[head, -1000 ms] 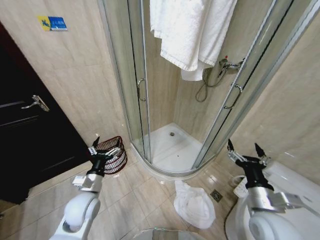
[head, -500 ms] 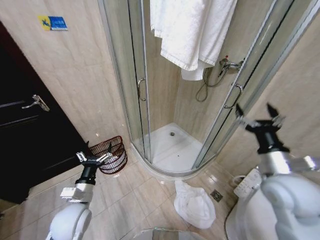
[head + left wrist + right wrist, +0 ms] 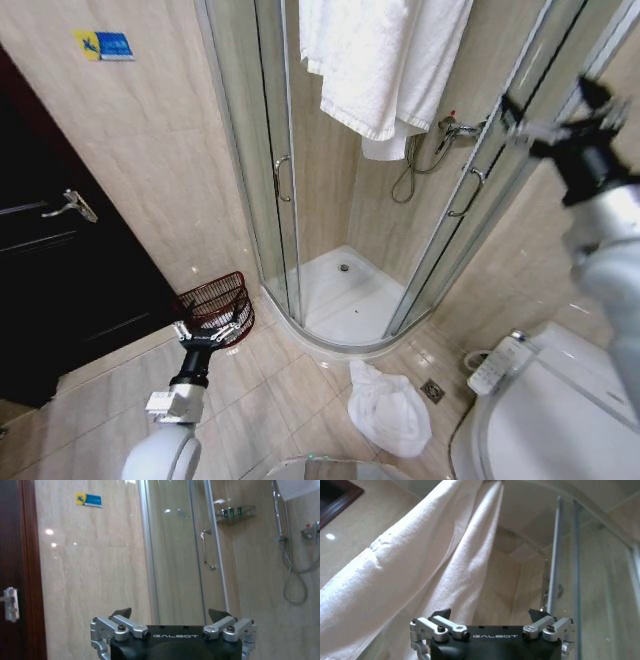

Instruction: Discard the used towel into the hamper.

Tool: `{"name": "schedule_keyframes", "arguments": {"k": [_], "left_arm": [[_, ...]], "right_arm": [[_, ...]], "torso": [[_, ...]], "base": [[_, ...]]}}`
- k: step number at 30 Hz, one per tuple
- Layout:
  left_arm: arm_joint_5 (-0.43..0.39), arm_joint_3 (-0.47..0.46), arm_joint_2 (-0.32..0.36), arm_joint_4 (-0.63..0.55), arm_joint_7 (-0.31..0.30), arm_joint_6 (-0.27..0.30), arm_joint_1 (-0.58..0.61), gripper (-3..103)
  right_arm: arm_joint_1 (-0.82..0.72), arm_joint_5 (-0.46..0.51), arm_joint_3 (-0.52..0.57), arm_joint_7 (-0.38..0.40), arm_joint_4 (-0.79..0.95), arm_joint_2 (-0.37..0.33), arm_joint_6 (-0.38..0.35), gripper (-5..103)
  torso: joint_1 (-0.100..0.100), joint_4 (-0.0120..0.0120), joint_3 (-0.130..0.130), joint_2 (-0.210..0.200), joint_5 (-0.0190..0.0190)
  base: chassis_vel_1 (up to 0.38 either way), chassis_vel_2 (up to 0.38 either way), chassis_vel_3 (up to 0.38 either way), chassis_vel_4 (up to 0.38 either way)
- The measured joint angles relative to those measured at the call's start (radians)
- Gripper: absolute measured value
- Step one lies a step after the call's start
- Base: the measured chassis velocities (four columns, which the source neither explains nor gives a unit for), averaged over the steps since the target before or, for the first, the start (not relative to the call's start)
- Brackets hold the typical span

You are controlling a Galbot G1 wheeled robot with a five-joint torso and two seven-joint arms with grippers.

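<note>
Hamper [image 3: 217,303] seemingly empty, left pincer [image 3: 211,332] open beside it, right pincer [image 3: 557,112] open, raised

The right tool [image 3: 558,110] has risen beside the hanging towel [image 3: 380,60]; the left tool [image 3: 210,332] has dropped lower.

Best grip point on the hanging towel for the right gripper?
Likely the lower hem of the towel, from the room side. It drapes over the shower glass with that edge hanging free. The right gripper is raised near it, open.
</note>
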Motion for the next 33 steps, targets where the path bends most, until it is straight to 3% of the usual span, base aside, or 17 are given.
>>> {"name": "schedule_keyframes", "arguments": {"k": [6, 9, 15, 17, 20, 21, 23, 25, 26, 28, 33], "left_arm": [[-0.021, -0.017, 0.003, -0.005, -0.001, -0.018, 0.003, 100], [-0.042, -0.026, 0.009, 0.001, -0.006, -0.035, 0.004, 100], [-0.053, -0.039, 0.013, 0.001, -0.007, -0.039, 0.000, 100], [-0.057, -0.047, 0.014, -0.001, -0.007, -0.039, 0.000, 100], [-0.061, -0.054, 0.014, -0.003, -0.007, -0.041, 0.002, 100], [-0.065, -0.063, 0.013, -0.003, -0.007, -0.046, 0.005, 100], [-0.067, -0.065, 0.012, -0.003, -0.007, -0.047, 0.007, 100], [-0.078, -0.083, 0.011, -0.004, -0.005, -0.056, 0.012, 100], [-0.078, -0.083, 0.011, -0.004, -0.005, -0.056, 0.012, 100], [-0.085, -0.103, 0.009, -0.007, -0.002, -0.069, 0.016, 100], [-0.104, -0.124, 0.008, -0.018, 0.001, -0.080, 0.021, 100]], "right_arm": [[0.141, 0.046, -0.083, -0.014, -0.029, -0.027, -0.034, 100], [0.378, 0.047, -0.239, 0.002, -0.091, 0.014, -0.064, 100], [0.603, 0.038, -0.424, 0.022, -0.168, 0.084, -0.087, 100], [0.775, 0.033, -0.532, 0.048, -0.224, 0.147, -0.099, 100], [0.887, 0.030, -0.598, 0.076, -0.270, 0.207, -0.108, 100], [0.972, 0.034, -0.643, 0.106, -0.316, 0.269, -0.117, 100], [0.997, 0.037, -0.654, 0.116, -0.327, 0.288, -0.122, 100], [1.119, 0.043, -0.698, 0.161, -0.391, 0.388, -0.152, 100], [1.119, 0.043, -0.698, 0.161, -0.391, 0.388, -0.152, 100], [1.211, 0.015, -0.729, 0.186, -0.466, 0.474, -0.177, 100], [1.301, -0.050, -0.747, 0.233, -0.585, 0.572, -0.200, 100]], "torso": [[-0.001, -0.0006, 0.000, 0.000, 0.0003], [-0.001, -0.0002, -0.001, -0.001, -0.0006], [-0.001, 0.0000, 0.000, -0.001, 0.0003], [0.000, 0.0001, -0.001, -0.001, -0.0009], [-0.001, 0.0000, -0.001, -0.001, -0.0005], [-0.001, -0.0002, -0.001, -0.001, -0.0001], [-0.001, -0.0002, -0.001, -0.001, -0.0002], [-0.001, 0.0000, -0.001, -0.001, -0.0010], [-0.001, 0.0000, -0.001, -0.001, -0.0010], [-0.001, 0.0001, -0.001, -0.001, -0.0010], [-0.001, 0.0000, -0.001, -0.001, -0.0005]], "base": [[0.000, 0.000, 0.000, 0.000], [0.000, 0.000, 0.000, 0.000], [0.000, 0.000, 0.000, 0.000], [0.000, 0.000, 0.000, 0.000], [0.000, 0.000, 0.000, 0.000], [0.000, 0.000, 0.000, 0.000], [0.000, 0.000, 0.000, 0.000], [0.000, 0.000, 0.000, 0.000], [0.000, 0.000, 0.000, 0.000], [0.000, 0.000, 0.000, 0.000], [0.000, 0.000, 0.000, 0.000]]}}
